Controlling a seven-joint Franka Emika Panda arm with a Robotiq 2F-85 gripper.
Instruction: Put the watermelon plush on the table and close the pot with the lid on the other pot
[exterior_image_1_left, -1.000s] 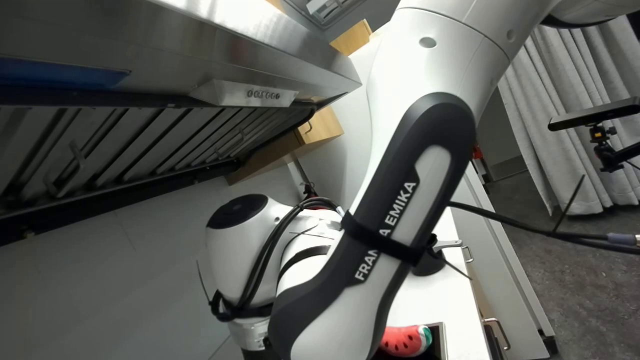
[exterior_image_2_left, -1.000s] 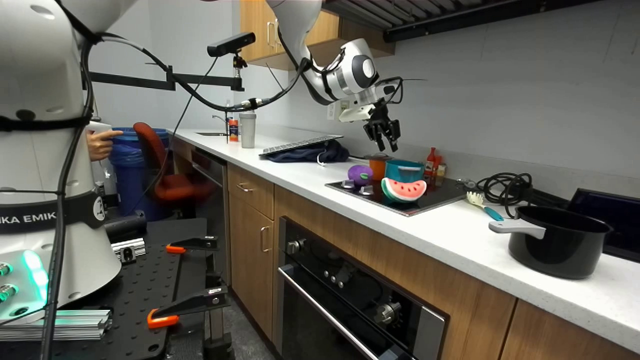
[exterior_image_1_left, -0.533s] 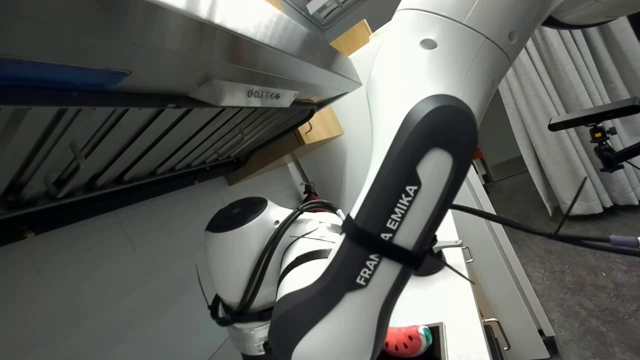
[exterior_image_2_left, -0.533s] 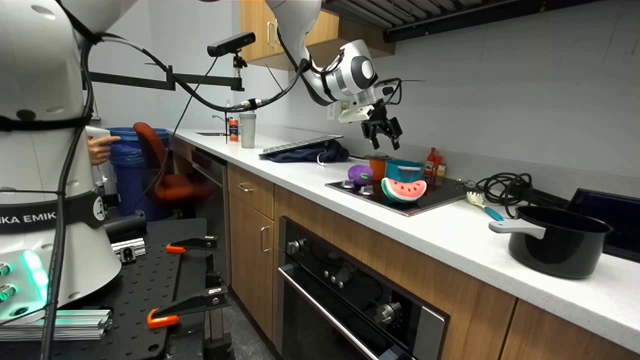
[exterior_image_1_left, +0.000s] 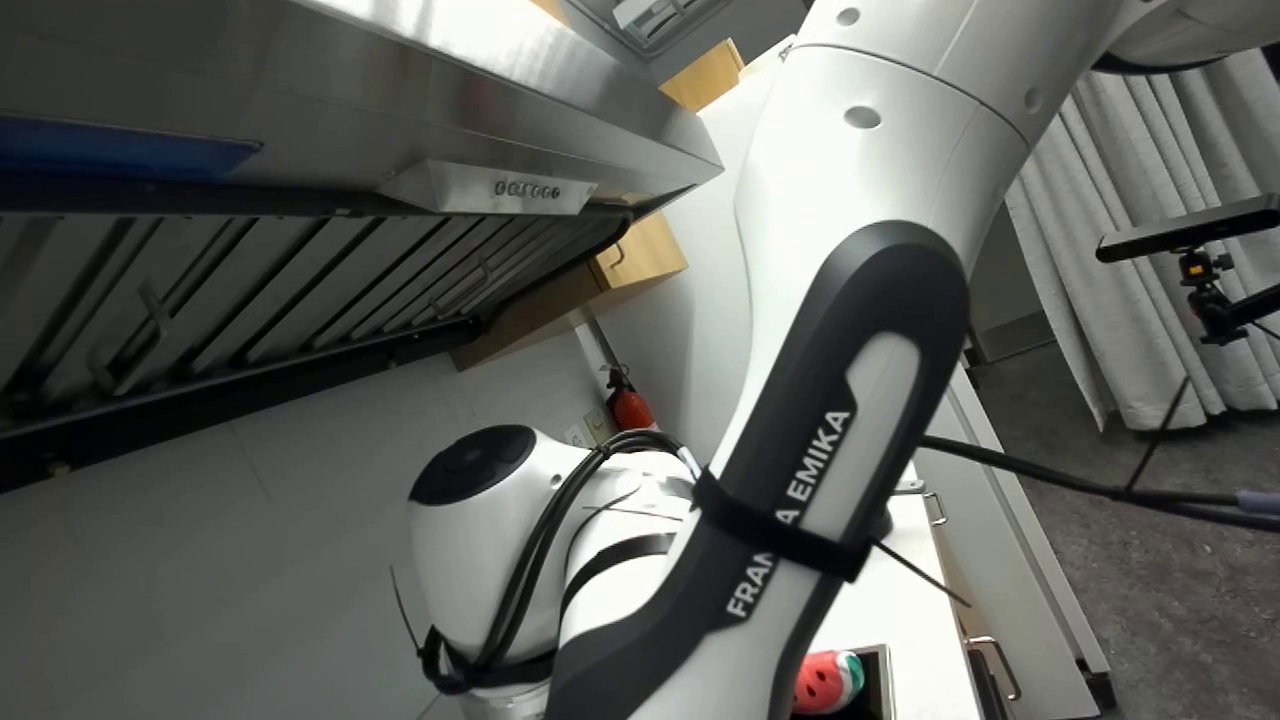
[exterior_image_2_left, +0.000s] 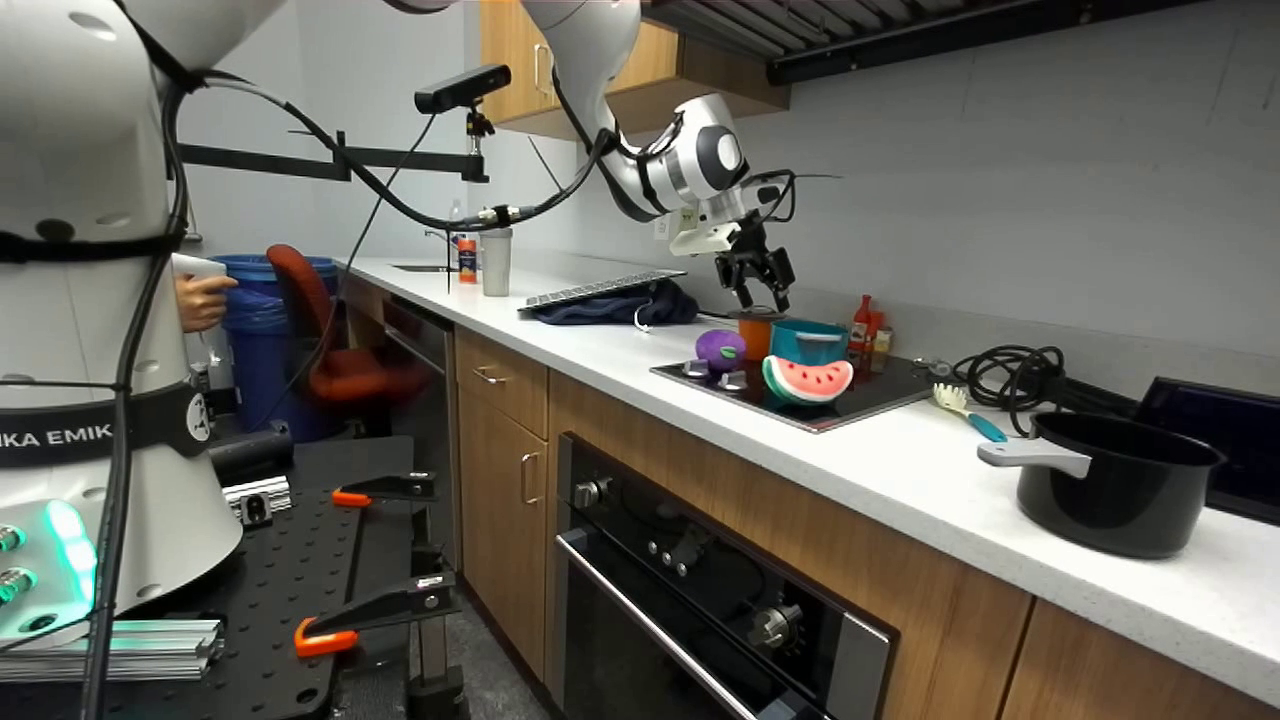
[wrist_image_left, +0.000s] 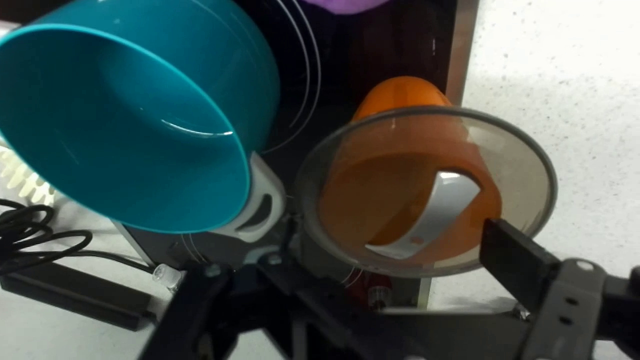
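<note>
The watermelon plush (exterior_image_2_left: 808, 381) is a red wedge with a green rim. It sits on the black cooktop in front of the teal pot (exterior_image_2_left: 806, 345), and shows partly behind the arm in an exterior view (exterior_image_1_left: 822, 684). The teal pot (wrist_image_left: 245, 65) is lidless in the wrist view. The orange pot (exterior_image_2_left: 756, 338) stands beside it, topped by a glass lid (wrist_image_left: 510, 165) with a pale arched handle (wrist_image_left: 425, 217). My gripper (exterior_image_2_left: 763, 300) is open and empty just above that lid. In the wrist view the gripper (wrist_image_left: 390, 230) has its fingers apart, the handle between and beyond them. The table (exterior_image_2_left: 620, 340) is the white counter.
A purple plush (exterior_image_2_left: 720, 350) sits on the cooktop (exterior_image_2_left: 770, 402). Red bottles (exterior_image_2_left: 861, 325) stand behind the teal pot. A brush (exterior_image_2_left: 968, 412), cables (exterior_image_2_left: 1010, 375) and a black pot (exterior_image_2_left: 1110, 495) are along the counter. A keyboard (exterior_image_2_left: 605, 288) lies on dark cloth. A range hood (exterior_image_1_left: 350, 120) hangs above.
The arm has lowered, bringing the gripper down towards the lid on the orange pot. The fingers show wider apart than one second ago. The plush and pots have not moved.
</note>
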